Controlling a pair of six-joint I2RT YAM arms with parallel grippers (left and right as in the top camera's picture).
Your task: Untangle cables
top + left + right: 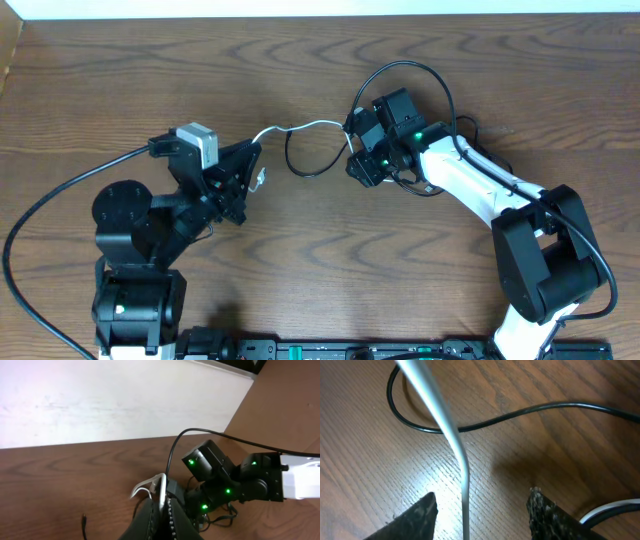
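You are partway through, by my reading, with the real separation not yet made. The white cable (305, 126) runs across the middle of the worktop (120, 80), about midway between the far and near edges, strung between your two arms. The left gripper (162, 502) is clenched on one end of it, the cord pinched between the fingers and lifted off the wood. The right gripper (484, 494) stands released: its jaws are wide apart, and the white cable passes between them without being pinched. The black cable (288, 152) lies in a loose loop on the wood just near-side of the white one, closer to the right edge than the left. In the right wrist view the black cable crosses the white one just beyond the open fingers, so the two are not apart. Which cord lies on top at that crossing I cannot tell. What is done: one white end is secured and the cord is drawn out enough to read its path. What is left: close on the white cord, draw it clear of the black loop, and lay each cord separately.
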